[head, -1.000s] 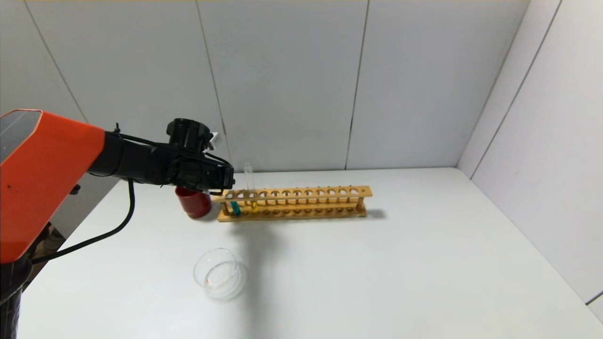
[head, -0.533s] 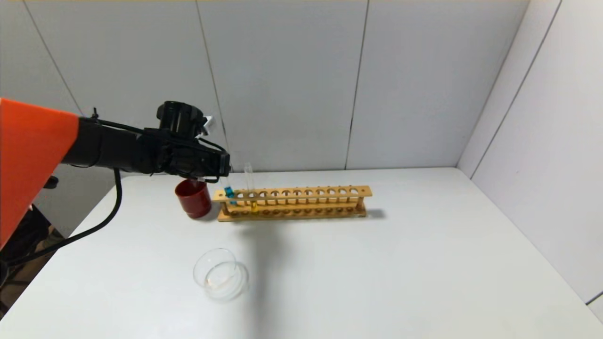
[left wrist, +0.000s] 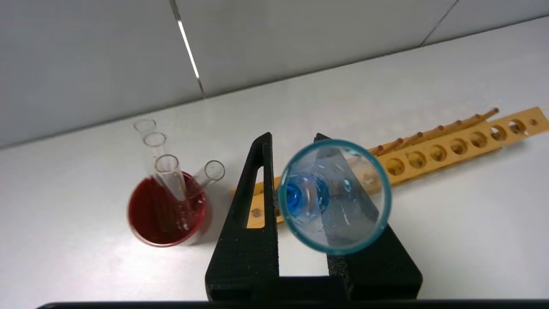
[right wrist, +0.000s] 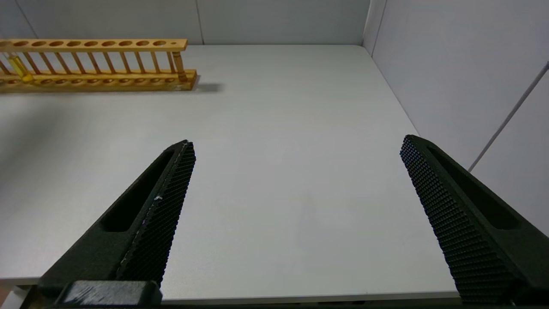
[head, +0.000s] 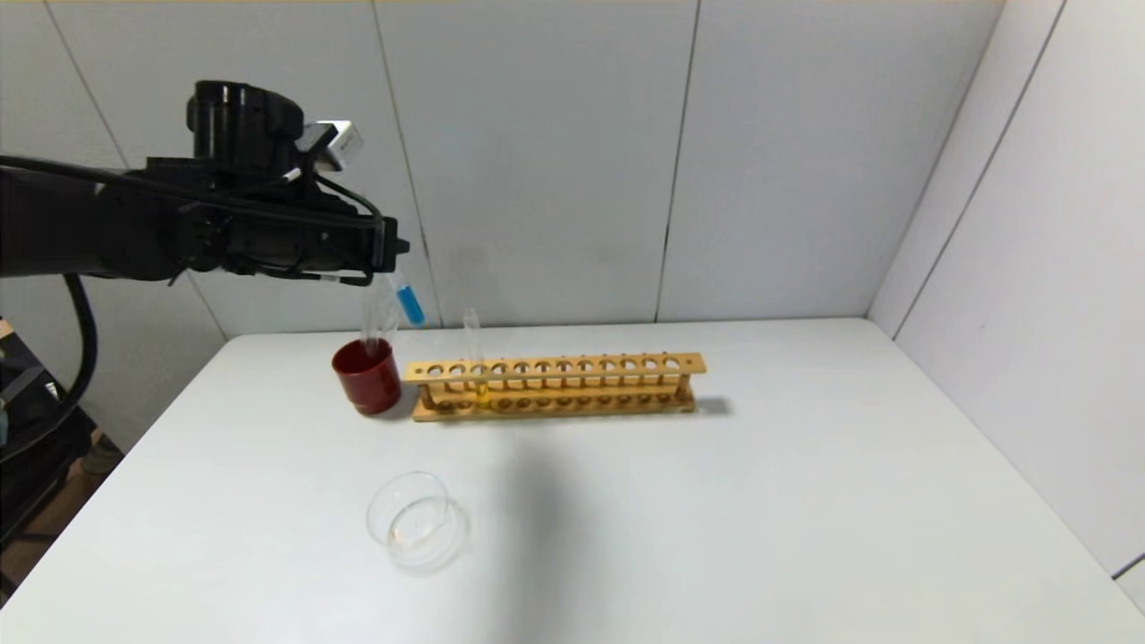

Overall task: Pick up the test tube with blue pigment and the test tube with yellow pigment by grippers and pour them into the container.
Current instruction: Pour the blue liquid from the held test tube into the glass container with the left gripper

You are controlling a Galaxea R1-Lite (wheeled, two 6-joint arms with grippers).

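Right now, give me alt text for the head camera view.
The left end effector holds the clear glass test tube with blue liquid above the long wooden rack, where the yellow-bottomed tube stands; a clear glass dish sits nearer the camera.

Black left hand (head: 389,259), cabled; right hand (right wrist: 296,214) has cross-hatched black fingers (right wrist: 165,214).
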